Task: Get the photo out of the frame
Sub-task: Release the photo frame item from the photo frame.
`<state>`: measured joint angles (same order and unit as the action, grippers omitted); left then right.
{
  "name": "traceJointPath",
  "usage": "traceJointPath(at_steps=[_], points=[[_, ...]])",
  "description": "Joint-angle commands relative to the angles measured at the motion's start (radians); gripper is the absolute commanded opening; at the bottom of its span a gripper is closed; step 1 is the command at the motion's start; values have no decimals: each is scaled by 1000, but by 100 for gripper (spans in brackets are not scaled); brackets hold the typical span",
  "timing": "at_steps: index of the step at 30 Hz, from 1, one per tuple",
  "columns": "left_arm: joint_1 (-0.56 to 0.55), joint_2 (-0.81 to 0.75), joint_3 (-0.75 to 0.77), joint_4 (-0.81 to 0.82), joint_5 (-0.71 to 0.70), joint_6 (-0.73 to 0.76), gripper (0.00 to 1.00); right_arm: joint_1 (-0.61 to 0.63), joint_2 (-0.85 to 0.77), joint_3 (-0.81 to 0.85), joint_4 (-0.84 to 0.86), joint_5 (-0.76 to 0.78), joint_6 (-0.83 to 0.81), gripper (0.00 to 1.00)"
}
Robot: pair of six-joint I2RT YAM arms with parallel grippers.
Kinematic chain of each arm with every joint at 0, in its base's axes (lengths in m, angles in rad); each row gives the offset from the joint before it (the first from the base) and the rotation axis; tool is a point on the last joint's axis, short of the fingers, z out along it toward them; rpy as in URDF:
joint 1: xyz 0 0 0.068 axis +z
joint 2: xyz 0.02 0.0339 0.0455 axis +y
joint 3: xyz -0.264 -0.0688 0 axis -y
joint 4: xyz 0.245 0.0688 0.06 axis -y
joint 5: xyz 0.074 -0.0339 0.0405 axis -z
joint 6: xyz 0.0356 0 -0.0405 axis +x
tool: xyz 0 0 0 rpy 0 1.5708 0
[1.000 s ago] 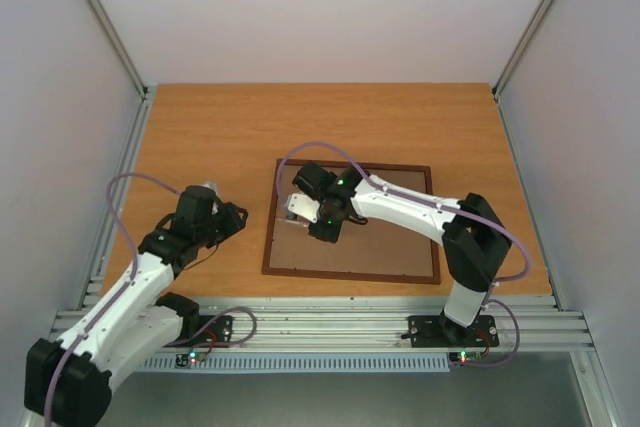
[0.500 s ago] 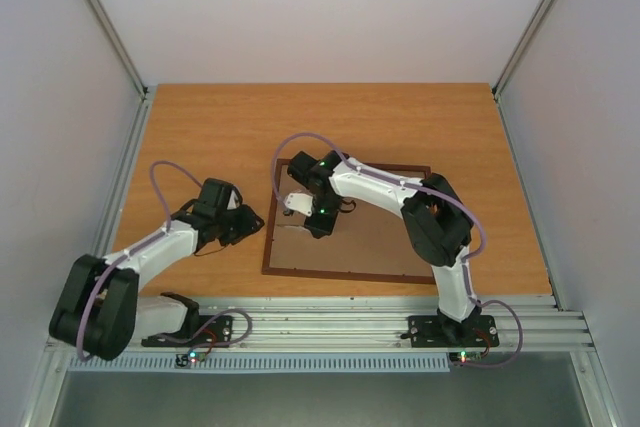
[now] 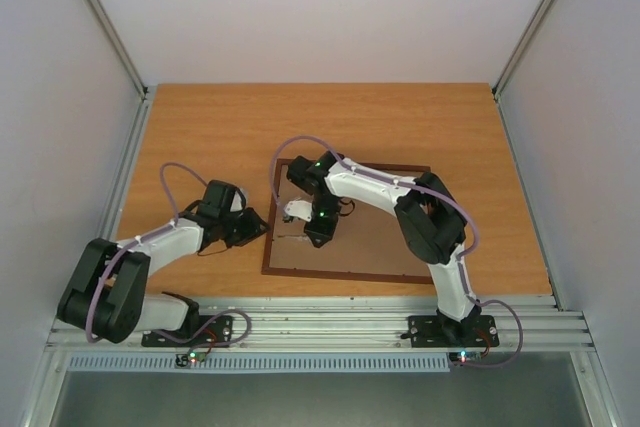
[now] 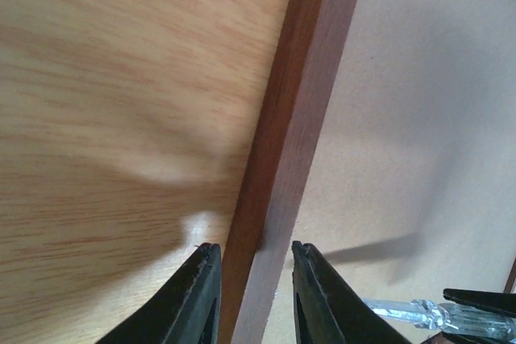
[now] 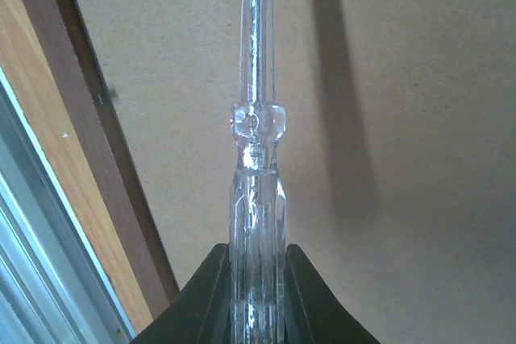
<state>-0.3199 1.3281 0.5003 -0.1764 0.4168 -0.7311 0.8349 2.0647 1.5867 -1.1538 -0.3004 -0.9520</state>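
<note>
Left wrist view: the frame (image 4: 298, 94) lies face-down on the table (image 4: 121, 78), its brown hardboard back (image 4: 419, 118) up; the photo I cannot see. My left gripper (image 4: 251, 249) straddles its left rail, fingers narrow; pinching or not, I cannot tell. My right gripper (image 5: 255, 251) clamps a clear-handled tool (image 5: 256, 118) over the back.
</note>
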Motion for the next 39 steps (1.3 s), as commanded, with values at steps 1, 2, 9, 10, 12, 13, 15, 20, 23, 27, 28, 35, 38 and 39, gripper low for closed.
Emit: traceJointPath(at_steps=[1,2,9,10,12,13,15,20,23,27,28,35,38,39], points=[[4,20,-42,72,42,6,25,18,27,23,-18,-32,-12,1],[5,25,-48,81,46,2,25,20,29,21,-14,-32,-9,1],[4,52,-75,115,63,-5,20,33,47,16,8,-33,4,1],[4,55,-77,117,65,-5,20,33,48,15,12,-29,6,1],[3,56,-80,119,66,-4,18,33,53,14,15,-25,7,1],[3,56,-81,118,68,-5,18,33,55,15,15,-24,8,1],[3,55,-84,120,68,-4,17,34,56,15,19,-20,10,1],[2,48,-88,122,72,-5,15,33,66,19,13,-13,14,1],[2,44,-91,123,72,-5,15,32,77,19,13,-17,20,1],[1,39,-94,122,75,-5,14,32,93,27,11,-23,28,1],[2,38,-95,121,74,-5,13,32,98,31,11,-28,28,1],[1,28,-103,121,75,-8,12,17,117,44,6,-38,45,1],[0,26,-104,121,75,-8,12,13,118,48,5,-41,52,1],[0,26,-105,122,76,-8,12,12,119,52,5,-46,53,1]])
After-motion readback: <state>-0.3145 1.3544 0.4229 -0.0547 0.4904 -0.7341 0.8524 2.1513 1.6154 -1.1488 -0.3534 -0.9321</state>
